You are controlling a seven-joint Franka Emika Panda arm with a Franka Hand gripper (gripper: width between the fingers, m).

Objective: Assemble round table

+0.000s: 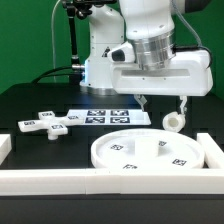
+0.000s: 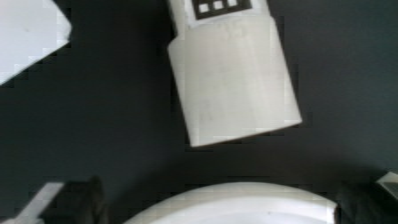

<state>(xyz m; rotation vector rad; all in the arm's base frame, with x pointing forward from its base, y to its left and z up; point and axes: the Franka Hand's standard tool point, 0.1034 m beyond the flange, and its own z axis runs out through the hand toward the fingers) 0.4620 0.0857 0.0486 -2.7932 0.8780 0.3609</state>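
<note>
Hovering wide open with nothing held, the end effector sits just above the post, which lies on its side on the table, probably lined up for a grasp. Close below the end effector the disc lies flat, ready to take parts, while the cross piece waits well apart.

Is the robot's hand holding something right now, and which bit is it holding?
Nothing is held. The gripper is open, close to the short post but not gripping it.
</note>
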